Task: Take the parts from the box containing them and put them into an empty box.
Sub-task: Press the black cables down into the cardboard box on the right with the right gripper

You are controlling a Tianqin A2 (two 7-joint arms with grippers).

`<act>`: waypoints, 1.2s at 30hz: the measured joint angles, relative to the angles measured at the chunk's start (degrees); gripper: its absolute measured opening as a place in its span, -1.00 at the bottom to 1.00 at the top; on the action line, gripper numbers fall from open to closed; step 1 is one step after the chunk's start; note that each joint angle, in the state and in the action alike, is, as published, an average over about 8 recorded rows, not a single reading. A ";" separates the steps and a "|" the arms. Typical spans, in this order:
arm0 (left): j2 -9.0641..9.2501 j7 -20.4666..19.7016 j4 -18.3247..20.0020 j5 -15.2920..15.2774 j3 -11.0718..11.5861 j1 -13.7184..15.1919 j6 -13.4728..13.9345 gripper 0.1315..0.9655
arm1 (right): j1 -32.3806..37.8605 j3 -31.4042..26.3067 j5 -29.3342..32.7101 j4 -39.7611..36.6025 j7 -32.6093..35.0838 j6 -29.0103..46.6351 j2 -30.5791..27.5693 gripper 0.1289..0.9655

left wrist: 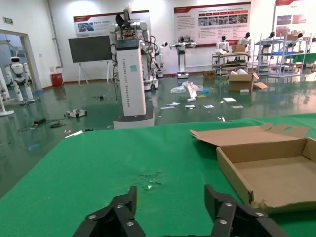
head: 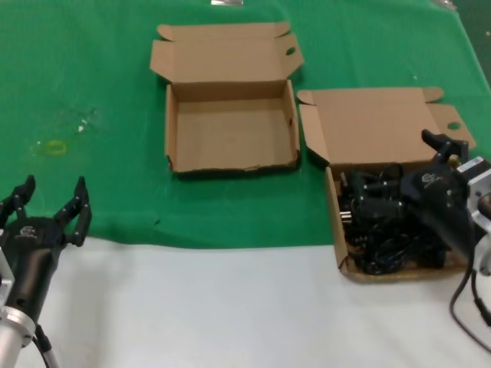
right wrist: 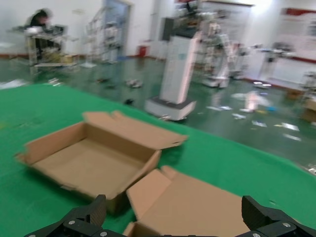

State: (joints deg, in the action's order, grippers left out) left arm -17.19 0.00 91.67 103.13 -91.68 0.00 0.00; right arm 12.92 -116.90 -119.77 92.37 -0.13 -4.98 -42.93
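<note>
So the parts (head: pixel 381 222) sit in a tangled heap, no clear long axis, in the box containing them (head: pixel 334 218) at the surface's (head: pixel 230 307) right. The right tool (head: pixel 439 146) hovers over them, spread wide, holding nothing. The empty box (head: pixel 230 130) lies left, lid back. Only the wrist views show other robots (left wrist: pixel 132 59) behind. The left tool (head: pixel 50 201) is closing, half open, near left.

Right black gripper (head: pixel 433 165) covers 3 o'clock side of coiled black power cords (head: pixel 376 222); individual cords indistinguishable. Right wrist view: brown cardboard box cut at 6 o'clock edge, fingertips in view.
</note>
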 joint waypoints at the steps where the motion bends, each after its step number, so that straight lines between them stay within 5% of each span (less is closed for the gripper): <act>1: 0.00 0.00 0.00 0.00 0.00 0.00 0.00 0.10 | 1.19 -1.50 -0.31 -0.08 -0.57 0.75 -1.71 1.00; 14: 0.00 0.00 0.00 0.00 0.00 0.00 0.00 -0.61 | 19.11 -13.36 13.18 -4.24 -12.00 26.47 -16.24 1.00; 17: 0.00 0.00 0.00 0.00 0.00 0.00 0.00 -0.61 | 23.44 -14.52 16.84 -5.97 -11.20 34.26 -17.10 1.00; 27: 0.00 0.00 0.00 0.00 0.00 0.00 0.00 -0.87 | 35.32 -15.75 27.46 -14.21 -2.48 58.00 -14.57 1.00; 36: 0.00 0.00 0.00 0.00 0.00 0.00 0.00 -0.97 | 43.44 -16.05 38.28 -24.62 6.76 66.99 -6.53 1.00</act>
State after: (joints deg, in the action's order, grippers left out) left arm -17.19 0.00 91.67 103.13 -91.68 0.00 0.00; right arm 56.36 -132.95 -81.48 67.74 6.64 62.02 -49.45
